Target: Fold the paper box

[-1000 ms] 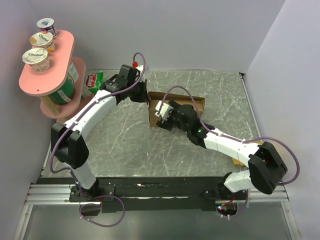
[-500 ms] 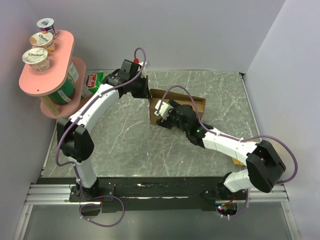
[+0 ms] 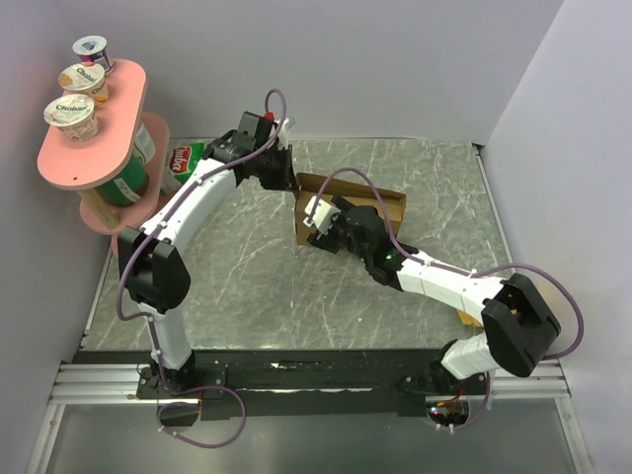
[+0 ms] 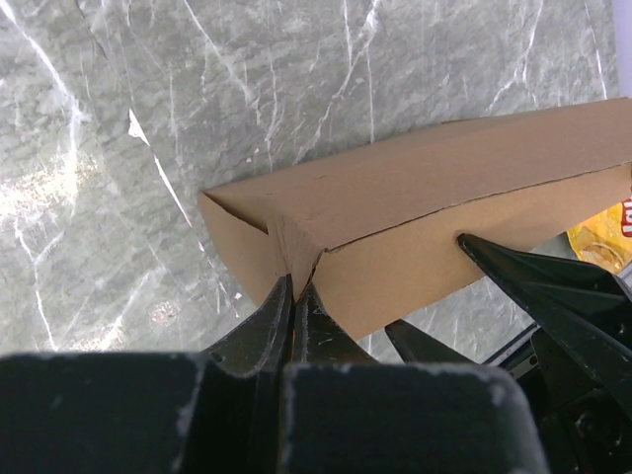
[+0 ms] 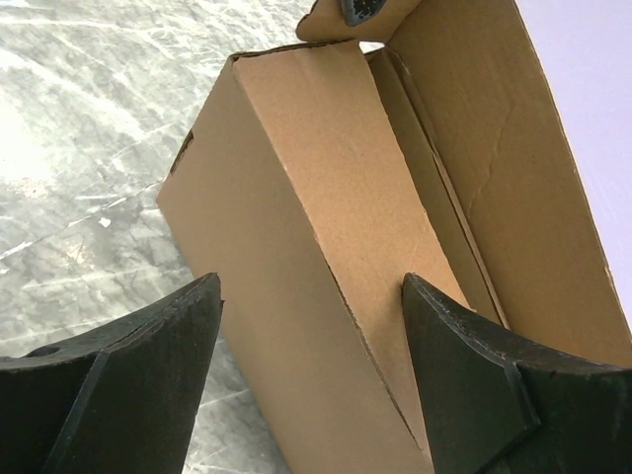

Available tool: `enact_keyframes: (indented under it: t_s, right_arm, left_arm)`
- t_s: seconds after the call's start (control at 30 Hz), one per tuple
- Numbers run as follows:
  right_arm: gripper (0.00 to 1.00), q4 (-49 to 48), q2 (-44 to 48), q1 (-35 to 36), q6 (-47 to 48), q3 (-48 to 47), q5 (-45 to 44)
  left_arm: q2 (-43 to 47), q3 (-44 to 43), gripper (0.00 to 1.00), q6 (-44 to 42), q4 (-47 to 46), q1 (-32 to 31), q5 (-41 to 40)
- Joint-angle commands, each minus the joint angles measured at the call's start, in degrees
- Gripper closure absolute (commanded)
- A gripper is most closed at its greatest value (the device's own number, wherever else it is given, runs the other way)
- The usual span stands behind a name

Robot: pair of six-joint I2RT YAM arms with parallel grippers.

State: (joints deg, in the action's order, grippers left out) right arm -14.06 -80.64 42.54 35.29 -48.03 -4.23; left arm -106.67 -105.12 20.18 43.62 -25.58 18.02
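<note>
Paper box (image 3: 393, 204) update: side wall is up, and I'm squaring off the corner now

It sits well to the right of the pink shelf (image 3: 89, 148), with both my grippers working the side that faces the shelf. Over the last second my left arm swung its elbow round and nudged the left gripper (image 4: 296, 296) further onto the box corner nearest the shelf. It's fully closed on the thin cardboard there, pinching it between the tips. My right gripper (image 5: 311, 286) eased in a hair but is still spread wide, straddling the rolled-over wall without clamping it. My guess is that wall holds its fold now, so the corner tuck is next. The far flap looks unfolded yet.
</note>
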Motion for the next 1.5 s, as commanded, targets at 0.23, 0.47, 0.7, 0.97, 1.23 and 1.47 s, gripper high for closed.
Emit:
enact_keyframes:
  t_s: [0.23,0.47,0.7,0.97,1.23,1.47]
  right_arm:
    - [0.22,5.2,-3.4,0.5,-1.6,-0.5,2.1]
    - [0.23,5.5,-4.0,0.5,-1.5,-0.7,1.9]
    - [0.23,5.6,-4.0,0.5,-1.5,-0.6,1.8]
    - [0.23,5.9,-4.2,0.7,-1.3,-0.7,1.5]
    - [0.24,5.9,-4.7,0.7,-1.4,-0.9,1.5]
    - [0.24,5.6,-4.4,0.7,-1.5,-0.7,1.7]
  left_arm:
    - [-1.8,-3.3,0.98,0.0,2.4,0.3,9.0]
    - [-2.8,-5.9,0.99,-0.1,3.3,1.1,12.2]
    - [-2.5,-5.4,0.99,0.2,2.8,1.7,14.2]
    - [-2.3,-5.4,0.99,0.7,2.0,1.8,15.5]
    - [-0.6,-1.9,0.99,1.4,-0.5,1.9,16.2]
    - [2.5,4.4,0.99,-0.4,-3.5,1.2,9.5]
